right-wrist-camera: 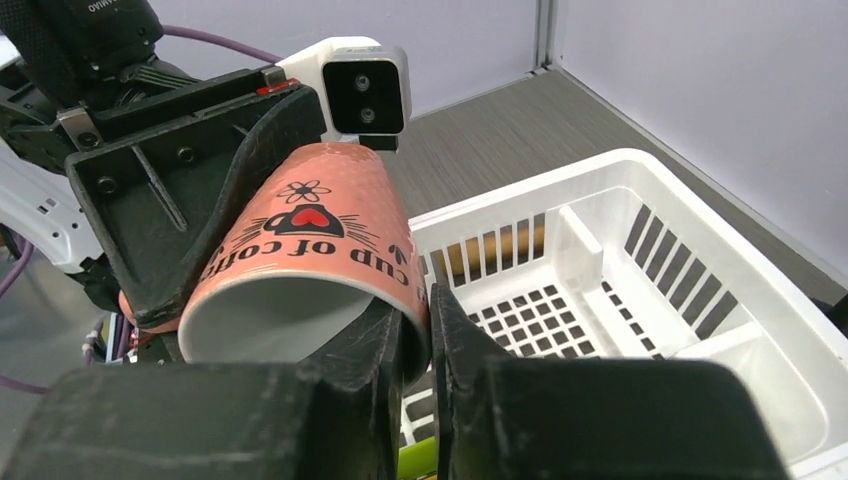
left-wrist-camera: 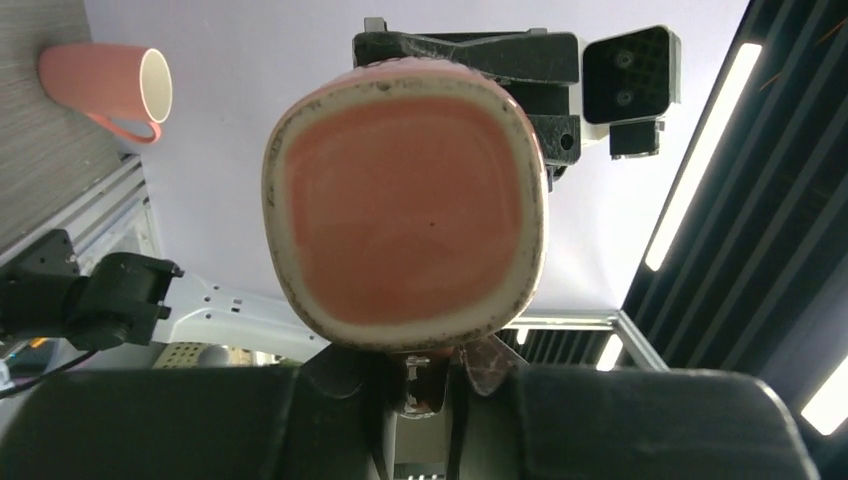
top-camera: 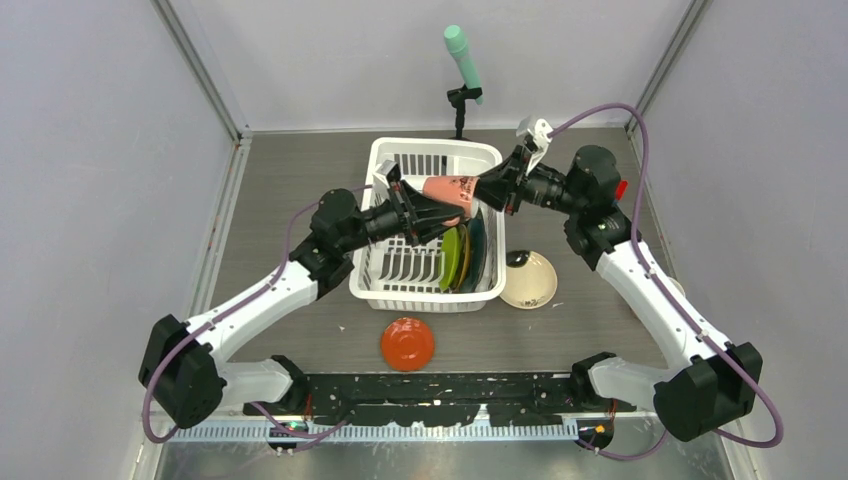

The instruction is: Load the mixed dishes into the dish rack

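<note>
1. Nearest is the black mounting rail (top-camera: 440, 388), which carries both arm bases at the near edge of the desk (top-camera: 300, 170).
2. Just beyond it, the red-orange dish (top-camera: 407, 343) lies on the desk in front of the rack and apart from it.
3. The cream plate (top-camera: 535, 285) sits on the desk beside the rack's near right corner. The small brown bowl (top-camera: 517, 259) rests on its far side.
4. The dish rack (top-camera: 385, 290) stands mid-desk. The yellow patterned plate (top-camera: 452, 257) and the dark teal plate (top-camera: 474, 245) stand on edge in its right part, side by side.
5. The pink mug (top-camera: 448, 190) is in the air over the rack's far half. It lies on its side, with the mouth to the right and the base to the left.
6. The right gripper (right-wrist-camera: 430, 330) has its jaws closed on the mug's rim, one finger inside the mouth and one outside.
7. The left gripper (left-wrist-camera: 432, 385) has its jaws drawn narrow at the base end, pinching a pink part under the flat bottom. This may be the handle, but the view is blurred there.
8. The second pink mug (left-wrist-camera: 105, 80) stands upright on the desk. It shows only in the left wrist view.
9. Farthest is the mint-green cylinder (top-camera: 463, 55), tilted on its black stand (top-camera: 461, 115) behind the rack.
</note>
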### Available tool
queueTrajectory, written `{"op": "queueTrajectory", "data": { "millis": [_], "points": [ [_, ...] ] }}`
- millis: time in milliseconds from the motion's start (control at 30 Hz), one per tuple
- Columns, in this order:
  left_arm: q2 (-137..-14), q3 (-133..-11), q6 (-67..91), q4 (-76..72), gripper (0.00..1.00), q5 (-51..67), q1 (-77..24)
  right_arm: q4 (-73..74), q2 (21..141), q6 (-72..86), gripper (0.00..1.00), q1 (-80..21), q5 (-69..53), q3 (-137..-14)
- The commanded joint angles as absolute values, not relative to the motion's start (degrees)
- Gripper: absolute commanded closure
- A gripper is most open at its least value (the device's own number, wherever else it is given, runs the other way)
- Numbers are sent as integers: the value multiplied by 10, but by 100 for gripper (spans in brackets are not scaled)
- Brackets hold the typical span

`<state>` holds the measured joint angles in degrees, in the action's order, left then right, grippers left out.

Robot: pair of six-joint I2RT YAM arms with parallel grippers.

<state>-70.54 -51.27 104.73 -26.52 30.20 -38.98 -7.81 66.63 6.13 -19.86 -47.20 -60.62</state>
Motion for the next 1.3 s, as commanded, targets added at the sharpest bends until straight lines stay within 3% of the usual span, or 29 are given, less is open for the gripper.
{"op": "queueTrajectory", "data": {
  "millis": [0,33,67,133,200,367,633,833,1267],
  "points": [
    [-682,-543,961,-196,100,257,-385,-100,650,45,70,-219,-470,-613],
    [-678,-553,933,-168,100,249,-382,-92,651,55,56,-219,-451,-614],
    [-676,-567,901,-134,100,241,-379,-82,652,63,24,-218,-410,-618],
    [-676,-612,829,-64,100,220,-373,-57,657,70,7,-217,-379,-625],
    [-681,-657,736,23,100,185,-371,-42,660,68,3,-215,-367,-629],
    [-715,-751,523,180,100,69,-371,-45,653,85,0,-205,-301,-615],
    [-869,-865,284,254,100,-54,-372,-58,634,139,0,-178,-164,-589],
    [-970,-886,223,200,100,-83,-372,-8,625,182,4,-158,-48,-603],
    [-1160,-1023,133,239,100,-154,-371,-5,594,209,6,-127,-67,-589]
  ]
}}
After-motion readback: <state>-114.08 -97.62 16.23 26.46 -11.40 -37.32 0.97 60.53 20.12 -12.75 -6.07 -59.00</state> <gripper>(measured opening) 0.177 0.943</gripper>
